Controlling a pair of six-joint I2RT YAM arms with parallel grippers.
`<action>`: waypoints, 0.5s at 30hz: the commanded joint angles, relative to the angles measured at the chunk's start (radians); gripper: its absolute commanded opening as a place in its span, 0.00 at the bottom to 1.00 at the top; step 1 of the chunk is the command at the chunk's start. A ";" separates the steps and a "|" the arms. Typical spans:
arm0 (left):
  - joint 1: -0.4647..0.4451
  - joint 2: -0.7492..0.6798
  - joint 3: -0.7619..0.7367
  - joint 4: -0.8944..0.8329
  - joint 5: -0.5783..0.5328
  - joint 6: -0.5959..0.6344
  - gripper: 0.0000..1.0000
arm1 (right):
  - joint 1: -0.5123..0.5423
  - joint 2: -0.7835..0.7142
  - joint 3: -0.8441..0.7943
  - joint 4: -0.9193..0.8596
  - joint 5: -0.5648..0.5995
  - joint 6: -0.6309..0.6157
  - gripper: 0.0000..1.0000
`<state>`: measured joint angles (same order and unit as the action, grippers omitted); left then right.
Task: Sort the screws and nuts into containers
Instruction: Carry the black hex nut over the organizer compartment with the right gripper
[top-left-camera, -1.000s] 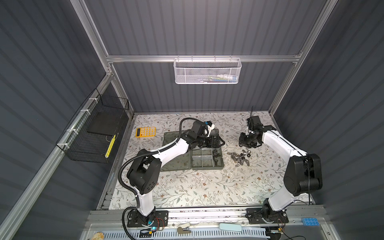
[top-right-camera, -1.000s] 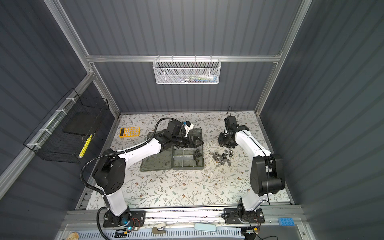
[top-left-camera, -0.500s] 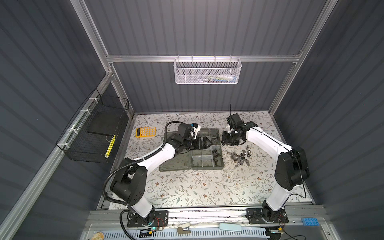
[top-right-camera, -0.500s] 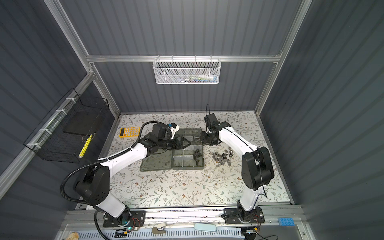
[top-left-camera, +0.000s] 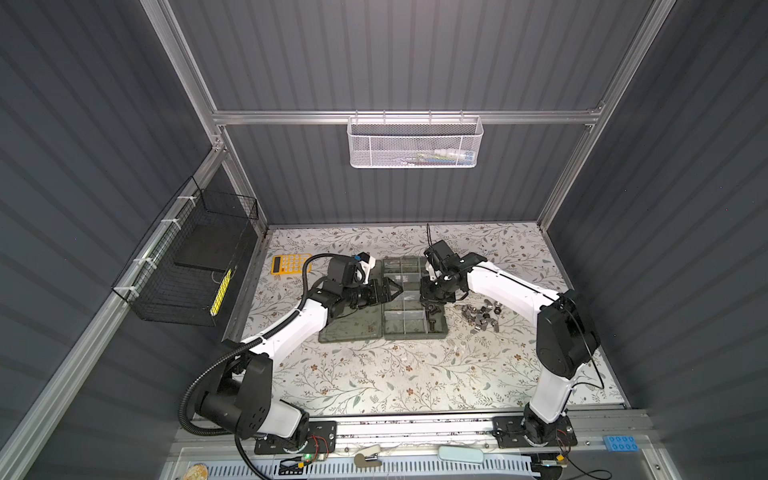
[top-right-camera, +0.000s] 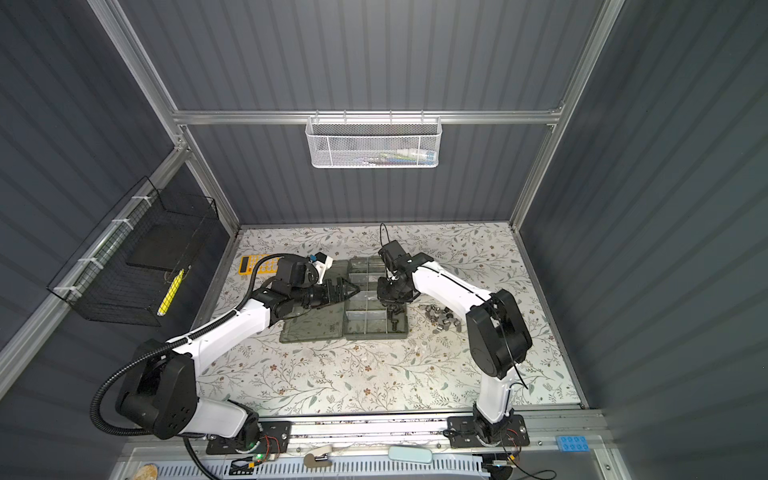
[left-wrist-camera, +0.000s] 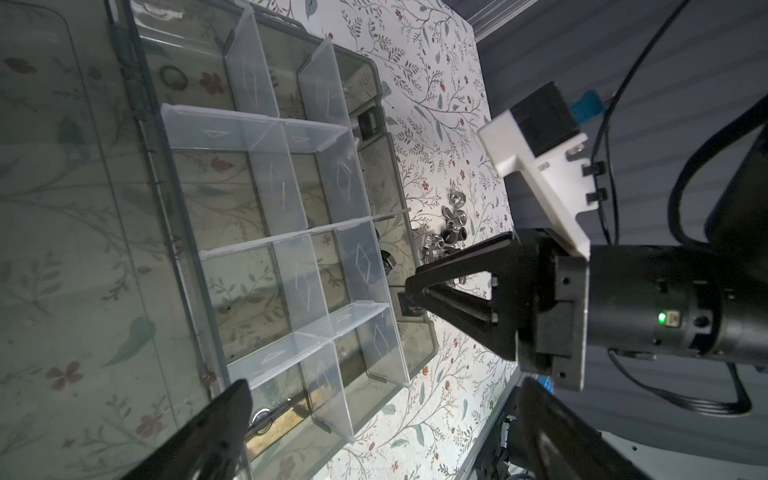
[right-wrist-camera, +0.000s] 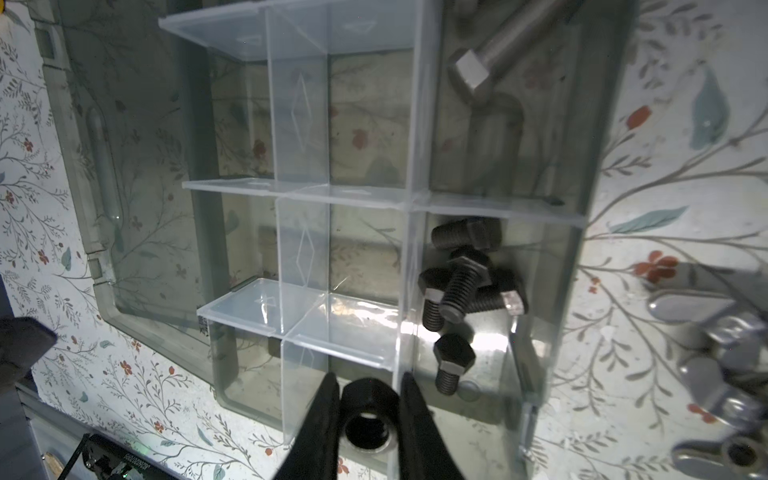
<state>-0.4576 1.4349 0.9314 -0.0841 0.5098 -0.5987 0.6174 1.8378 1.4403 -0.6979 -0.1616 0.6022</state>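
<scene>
My right gripper (right-wrist-camera: 368, 399) is shut on a black nut (right-wrist-camera: 368, 411), hanging over the containers (right-wrist-camera: 303, 232) of the grey-green case (top-left-camera: 415, 336) beside the cell that holds several black screws (right-wrist-camera: 461, 282). A silver screw (right-wrist-camera: 494, 54) lies in the neighbouring cell. In both top views that gripper (top-left-camera: 432, 302) (top-right-camera: 392, 303) points down over the case's right column. Loose silver nuts (top-left-camera: 480, 316) (top-right-camera: 440, 318) lie on the table right of the case. My left gripper (left-wrist-camera: 386, 436) (top-left-camera: 397, 291) is open and holds nothing, at the case's left side near the lid.
The flat lid (top-left-camera: 349, 328) lies open left of the cells. A yellow calculator (top-left-camera: 291, 264) sits at the back left. A black wire basket (top-left-camera: 187, 266) hangs on the left wall, a white mesh basket (top-left-camera: 415, 141) on the back wall.
My right gripper has moved left from the loose pile to above the case, staying shut. My left gripper has drawn back leftward from the case's right side.
</scene>
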 joint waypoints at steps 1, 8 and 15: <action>0.007 -0.039 -0.024 -0.011 0.021 -0.004 1.00 | 0.034 0.025 0.020 0.008 0.002 0.025 0.19; 0.012 -0.057 -0.032 -0.017 0.021 -0.004 1.00 | 0.088 0.052 -0.002 0.014 0.016 0.043 0.20; 0.014 -0.065 -0.038 -0.017 0.021 -0.004 1.00 | 0.093 0.070 -0.029 0.027 0.030 0.049 0.27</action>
<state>-0.4496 1.3998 0.9035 -0.0887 0.5106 -0.5987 0.7105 1.8900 1.4250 -0.6731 -0.1528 0.6395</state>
